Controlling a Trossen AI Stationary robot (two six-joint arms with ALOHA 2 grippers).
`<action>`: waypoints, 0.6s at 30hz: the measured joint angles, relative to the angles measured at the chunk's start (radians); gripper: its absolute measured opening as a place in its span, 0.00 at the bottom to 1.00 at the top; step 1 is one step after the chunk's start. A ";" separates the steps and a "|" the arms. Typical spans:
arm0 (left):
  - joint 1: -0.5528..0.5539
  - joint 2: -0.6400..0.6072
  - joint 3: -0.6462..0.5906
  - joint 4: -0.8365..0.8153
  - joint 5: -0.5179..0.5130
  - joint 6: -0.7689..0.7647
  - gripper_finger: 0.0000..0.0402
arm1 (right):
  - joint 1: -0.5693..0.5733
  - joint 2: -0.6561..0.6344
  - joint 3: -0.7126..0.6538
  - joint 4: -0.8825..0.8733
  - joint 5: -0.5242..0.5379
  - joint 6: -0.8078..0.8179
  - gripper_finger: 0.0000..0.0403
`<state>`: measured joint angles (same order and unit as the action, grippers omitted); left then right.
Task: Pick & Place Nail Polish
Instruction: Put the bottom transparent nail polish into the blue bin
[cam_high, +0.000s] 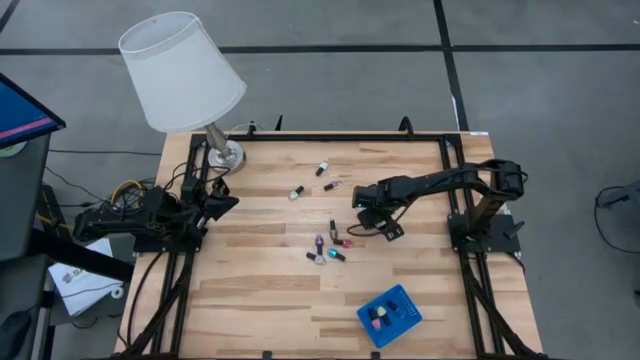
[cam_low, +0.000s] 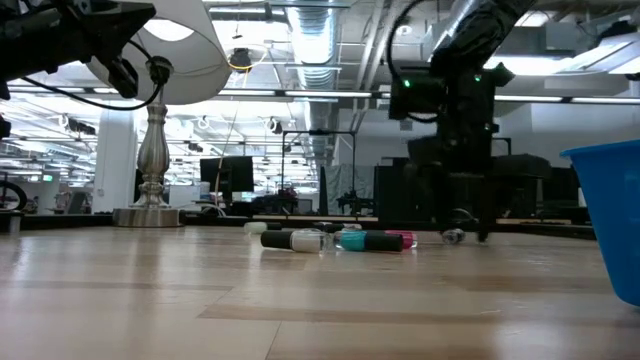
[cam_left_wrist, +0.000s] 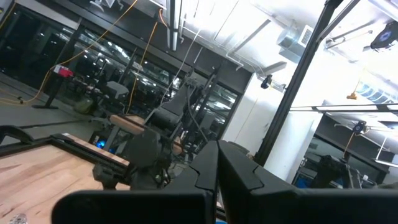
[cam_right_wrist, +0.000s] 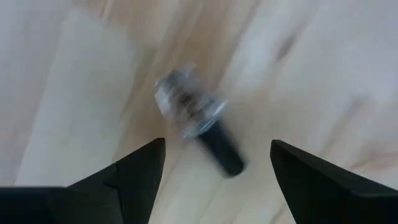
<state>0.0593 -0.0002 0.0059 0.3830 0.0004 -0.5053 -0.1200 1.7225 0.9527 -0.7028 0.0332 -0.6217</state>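
My right gripper (cam_high: 366, 212) hangs over the middle of the bench (cam_high: 260, 290), fingers spread wide and holding nothing. Between them, in the right wrist view, lies one nail polish bottle (cam_right_wrist: 198, 127) on the wood — a clear, silvery body and a dark cap, though it is smeared and I cannot make out its colour or any label. In the high view my own gripper covers that bottle, so I cannot point to it there.

My left gripper (cam_high: 222, 203) waits at the bench's left edge, beside the lamp (cam_high: 185, 75), its fingers pressed together with nothing between them.

The rest of the nail polish is scattered: a small cluster (cam_high: 328, 247) just in front of my right gripper, and a few loose bottles (cam_high: 312, 180) toward the far side. From the low view the cluster merges into one row (cam_low: 340, 240); I cannot count them. The blue tray (cam_high: 390, 315) sits near the front right, with a couple of bottles in it — in the low view it is cut off by the picture's edge.
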 joint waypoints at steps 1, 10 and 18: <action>0.000 0.000 0.000 0.000 0.000 0.000 0.00 | 0.003 0.014 0.001 0.001 -0.002 -0.013 0.70; 0.000 0.000 0.000 0.000 0.000 0.000 0.00 | 0.013 0.077 0.049 -0.042 -0.007 0.003 0.67; 0.000 0.000 0.000 0.000 0.000 0.000 0.00 | 0.001 0.082 0.074 -0.060 -0.015 -0.014 0.45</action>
<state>0.0593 -0.0002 0.0059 0.3832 0.0006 -0.5055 -0.1187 1.8042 1.0271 -0.7633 0.0181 -0.6358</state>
